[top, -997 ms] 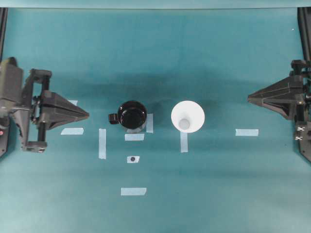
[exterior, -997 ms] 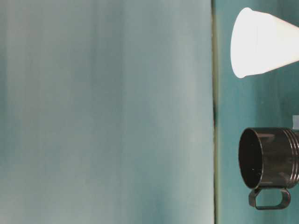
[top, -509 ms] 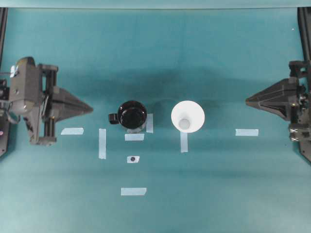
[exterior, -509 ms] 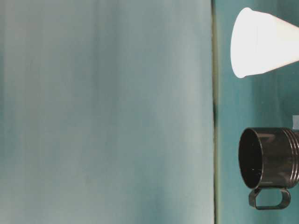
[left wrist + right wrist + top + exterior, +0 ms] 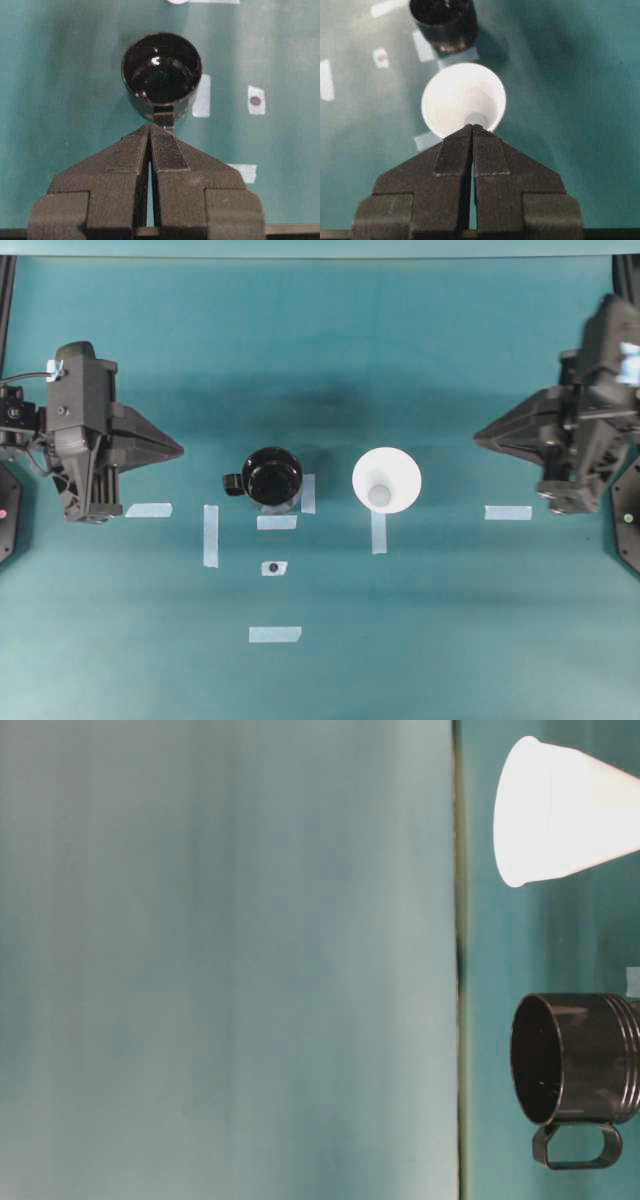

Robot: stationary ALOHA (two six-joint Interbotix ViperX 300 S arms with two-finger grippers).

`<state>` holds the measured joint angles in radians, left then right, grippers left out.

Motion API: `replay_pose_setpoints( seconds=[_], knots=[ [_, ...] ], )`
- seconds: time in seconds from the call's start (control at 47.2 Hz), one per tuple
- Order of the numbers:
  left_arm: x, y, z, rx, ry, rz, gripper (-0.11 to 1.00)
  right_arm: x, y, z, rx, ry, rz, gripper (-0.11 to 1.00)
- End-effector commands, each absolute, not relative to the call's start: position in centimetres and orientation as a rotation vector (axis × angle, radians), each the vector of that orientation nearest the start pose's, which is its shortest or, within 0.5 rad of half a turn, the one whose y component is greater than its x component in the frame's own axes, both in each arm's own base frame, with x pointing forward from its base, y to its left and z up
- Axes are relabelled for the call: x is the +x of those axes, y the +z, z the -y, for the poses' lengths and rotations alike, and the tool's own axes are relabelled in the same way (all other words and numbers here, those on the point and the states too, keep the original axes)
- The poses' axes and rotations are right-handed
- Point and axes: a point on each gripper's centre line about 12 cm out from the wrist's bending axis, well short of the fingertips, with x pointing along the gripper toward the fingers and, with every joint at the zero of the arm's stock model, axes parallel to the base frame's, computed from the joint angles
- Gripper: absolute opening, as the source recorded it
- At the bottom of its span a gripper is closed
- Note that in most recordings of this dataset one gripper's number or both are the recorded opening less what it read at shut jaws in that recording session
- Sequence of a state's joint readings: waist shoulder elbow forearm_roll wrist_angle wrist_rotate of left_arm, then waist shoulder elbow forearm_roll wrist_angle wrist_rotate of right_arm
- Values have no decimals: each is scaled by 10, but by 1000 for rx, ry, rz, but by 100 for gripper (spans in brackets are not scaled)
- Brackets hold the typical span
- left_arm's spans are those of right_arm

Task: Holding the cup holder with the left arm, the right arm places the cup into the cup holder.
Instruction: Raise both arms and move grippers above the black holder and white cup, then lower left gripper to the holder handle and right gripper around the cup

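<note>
The cup holder [image 5: 272, 478] stands upright near the middle of the teal bench [image 5: 320, 340], mouth up, its handle pointing toward the left arm [image 5: 85, 435], presumably so it can be steadied from that side. The white cup [image 5: 386, 480] stands upright just beside it, apart, on the right arm's [image 5: 580, 420] side, rim up and clear for a grasp. Tape strips [image 5: 277, 522] apparently mark positions. The left gripper [image 5: 151, 131] and right gripper [image 5: 472, 131] both have jaws pressed together, empty. Nothing is yet grasped; both jaws must open first.
</note>
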<state>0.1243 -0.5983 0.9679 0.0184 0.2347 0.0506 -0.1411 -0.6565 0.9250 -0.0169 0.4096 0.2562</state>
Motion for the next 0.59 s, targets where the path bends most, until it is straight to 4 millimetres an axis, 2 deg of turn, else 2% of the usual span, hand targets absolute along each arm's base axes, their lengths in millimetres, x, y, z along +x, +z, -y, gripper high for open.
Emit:
replay_pose_setpoints(
  seconds=[0.0, 0.254, 0.573],
  knots=[
    [259, 241, -33, 36, 106, -582, 3, 264, 235, 40, 287, -238, -736, 4],
    [264, 238, -34, 36, 106, -602, 3, 282, 218, 46, 225, -238, -836, 4],
    [289, 224, -38, 118, 66, -732, 3, 314, 209, 53, 131, -201, -976, 4]
  ],
)
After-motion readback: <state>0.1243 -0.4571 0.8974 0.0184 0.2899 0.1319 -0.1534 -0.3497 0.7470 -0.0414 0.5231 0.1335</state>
